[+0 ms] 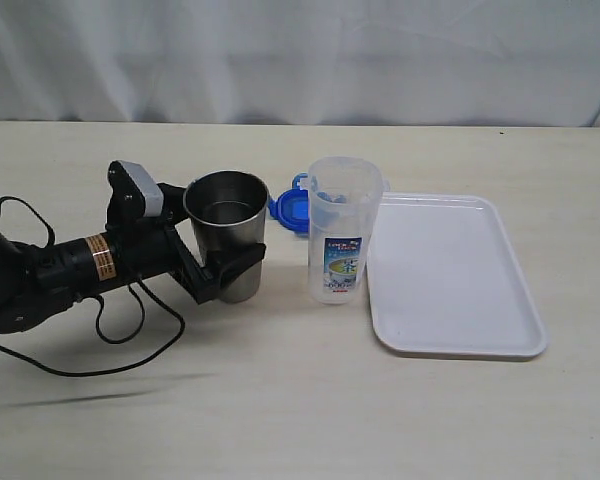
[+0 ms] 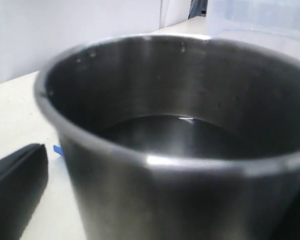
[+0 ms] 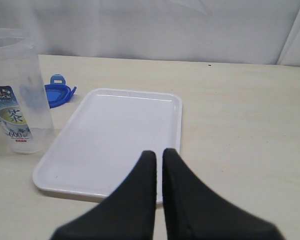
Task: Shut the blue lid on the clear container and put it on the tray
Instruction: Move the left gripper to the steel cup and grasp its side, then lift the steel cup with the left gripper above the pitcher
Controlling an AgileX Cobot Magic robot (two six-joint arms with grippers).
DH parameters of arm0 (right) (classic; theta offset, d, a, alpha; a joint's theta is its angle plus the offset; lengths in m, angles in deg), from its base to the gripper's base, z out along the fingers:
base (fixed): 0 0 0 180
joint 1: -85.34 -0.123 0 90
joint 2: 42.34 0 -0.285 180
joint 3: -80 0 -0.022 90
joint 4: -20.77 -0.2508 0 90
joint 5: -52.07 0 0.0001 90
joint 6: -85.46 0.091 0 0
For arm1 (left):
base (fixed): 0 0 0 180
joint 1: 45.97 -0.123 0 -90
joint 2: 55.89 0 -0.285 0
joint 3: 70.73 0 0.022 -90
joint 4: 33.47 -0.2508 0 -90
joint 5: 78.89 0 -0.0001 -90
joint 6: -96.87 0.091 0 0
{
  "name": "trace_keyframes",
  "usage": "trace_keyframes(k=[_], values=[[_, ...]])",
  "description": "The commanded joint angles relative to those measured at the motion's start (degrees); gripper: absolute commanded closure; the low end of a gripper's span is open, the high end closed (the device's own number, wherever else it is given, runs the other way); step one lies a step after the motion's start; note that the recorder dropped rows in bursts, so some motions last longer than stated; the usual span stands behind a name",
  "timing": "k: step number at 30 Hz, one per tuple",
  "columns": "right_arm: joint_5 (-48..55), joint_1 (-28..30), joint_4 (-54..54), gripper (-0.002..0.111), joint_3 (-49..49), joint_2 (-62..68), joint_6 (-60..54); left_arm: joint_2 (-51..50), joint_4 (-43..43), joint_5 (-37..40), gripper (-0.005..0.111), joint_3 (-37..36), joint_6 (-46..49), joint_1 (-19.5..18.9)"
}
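Observation:
The clear container (image 1: 342, 235) stands upright and uncovered at the table's middle, its blue-green label facing front; it also shows in the right wrist view as the container (image 3: 15, 100). Behind it, between it and a steel cup, lies the blue lid (image 1: 290, 210), the same lid (image 3: 57, 94) flat on the table. To the container's right lies the white tray (image 1: 450, 275), bare, with its rim (image 3: 177, 120) in front of my right gripper (image 3: 159, 155), which is shut on nothing. My left gripper (image 1: 235, 258) stands open around the steel cup, with a gap beside one finger (image 2: 15, 185).
The grey steel cup (image 1: 225, 235) holds some liquid and stands on the table left of the container; its wall (image 2: 155, 200) fills the left wrist view. The left arm's black cable (image 1: 130, 335) loops over the table at the front left.

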Motion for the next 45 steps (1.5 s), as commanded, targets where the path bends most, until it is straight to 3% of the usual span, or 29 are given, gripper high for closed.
trace_keyframes(k=[1, 10, 14, 20, 33, 45], values=[[0.0, 0.2, 0.6, 0.104, -0.1, -0.3, 0.2, 0.0, -0.1, -0.5, 0.008, 1.4, -0.5, 1.2], [0.0, 0.2, 0.6, 0.104, -0.1, -0.3, 0.2, 0.0, 1.4, -0.5, 0.009, 1.7, -0.4, 1.8], [0.0, 0.2, 0.6, 0.104, -0.1, -0.3, 0.2, 0.0, 2.3, -0.5, 0.038, 1.7, -0.4, 1.8], [0.0, 0.2, 0.6, 0.104, -0.1, -0.3, 0.2, 0.0, 1.6, -0.5, 0.107, 1.7, -0.2, 1.8], [0.0, 0.2, 0.6, 0.104, -0.1, -0.3, 0.2, 2.9, 0.0, -0.5, 0.107, 1.7, -1.8, 1.7], [0.0, 0.2, 0.6, 0.104, -0.1, -0.3, 0.2, 12.8, -2.4, -0.5, 0.107, 4.0, -11.0, 2.0]])
